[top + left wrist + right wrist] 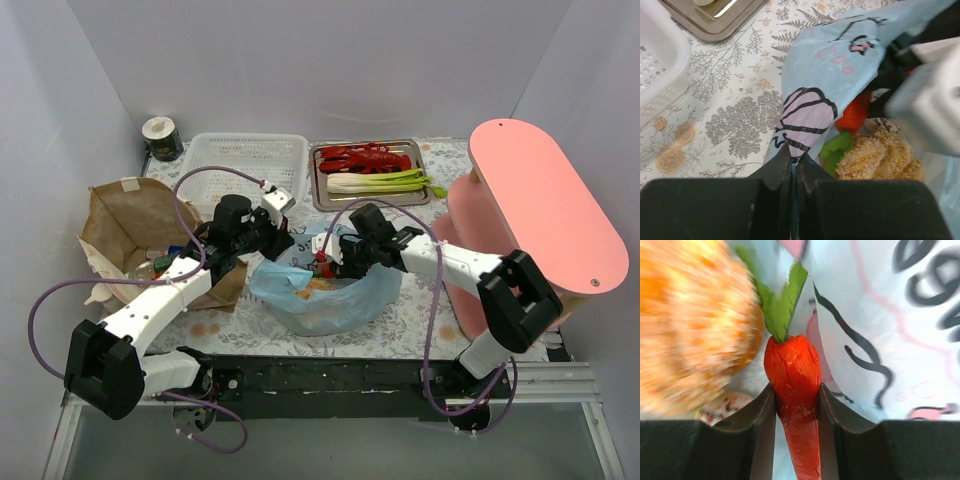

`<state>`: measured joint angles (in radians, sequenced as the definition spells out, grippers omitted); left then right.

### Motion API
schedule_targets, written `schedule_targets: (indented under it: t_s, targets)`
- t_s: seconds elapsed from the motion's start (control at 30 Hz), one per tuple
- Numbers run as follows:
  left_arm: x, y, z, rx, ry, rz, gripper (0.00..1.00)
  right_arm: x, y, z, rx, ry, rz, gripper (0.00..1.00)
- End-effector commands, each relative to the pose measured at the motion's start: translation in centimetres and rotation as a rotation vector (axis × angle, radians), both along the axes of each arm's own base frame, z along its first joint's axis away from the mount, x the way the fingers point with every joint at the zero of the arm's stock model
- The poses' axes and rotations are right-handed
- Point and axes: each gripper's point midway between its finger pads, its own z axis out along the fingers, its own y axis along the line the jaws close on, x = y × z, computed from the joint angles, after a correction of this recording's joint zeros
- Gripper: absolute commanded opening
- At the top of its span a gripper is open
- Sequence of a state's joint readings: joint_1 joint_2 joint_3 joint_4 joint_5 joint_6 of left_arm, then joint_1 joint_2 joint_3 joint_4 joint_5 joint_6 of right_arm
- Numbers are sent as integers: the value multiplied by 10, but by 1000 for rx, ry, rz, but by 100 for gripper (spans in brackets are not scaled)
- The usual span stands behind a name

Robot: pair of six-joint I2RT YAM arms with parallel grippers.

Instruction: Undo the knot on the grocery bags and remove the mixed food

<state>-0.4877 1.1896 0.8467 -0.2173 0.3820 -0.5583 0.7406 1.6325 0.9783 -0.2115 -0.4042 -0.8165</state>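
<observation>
- Carrot (792, 370) removal is judged to be the step in hand: the carrot sits inside the blue bag (325, 300), which lies at the middle of the surface (250, 335), with the sesame-coated bread piece (880, 155) next to it.
- Right claw (796, 405): narrowed onto the carrot's body, both fingers touching its sides, the leaf end pointing away from the wrist.
- Left claw (794, 167): pinched fully together on a fold of the bag's rim, by which the mouth appears to be held open.
- The rim should be held up and taut by the left claw while the carrot is lifted, so that the film is not dragged along.
- The lift is best made straight up through the opening. Printed film lies just beside the carrot in the right wrist view and could be caught by a sideways pull.
- The carrot's skin looks wrinkled and glossy, so slipping is possible, and the squeeze should be confirmed before anything is raised.
- The bread piece lies close to the leaves and may be nudged, so a slow start is advised.
- The tray (318, 195), where lobster (365, 157) and leek (375, 182) lie, seems the sensible place for the carrot.
</observation>
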Motion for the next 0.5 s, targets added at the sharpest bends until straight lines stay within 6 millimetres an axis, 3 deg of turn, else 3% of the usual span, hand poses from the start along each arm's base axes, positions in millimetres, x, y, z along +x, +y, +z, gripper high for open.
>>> schedule_targets:
  t_s: [0.0, 0.27, 0.33, 0.47]
  targets:
    - [11, 6, 12, -42, -39, 7, 0, -27, -3, 62, 100, 22, 44, 1]
    - [28, 0, 18, -54, -57, 4, 1, -60, -4, 115, 240, 82, 57, 1]
    - [30, 0, 23, -68, -67, 14, 2, -64, -4, 124, 257, 97, 56, 1]
    - [32, 4, 26, -60, -85, 37, 5, -62, 7, 165, 345, 114, 32, 1]
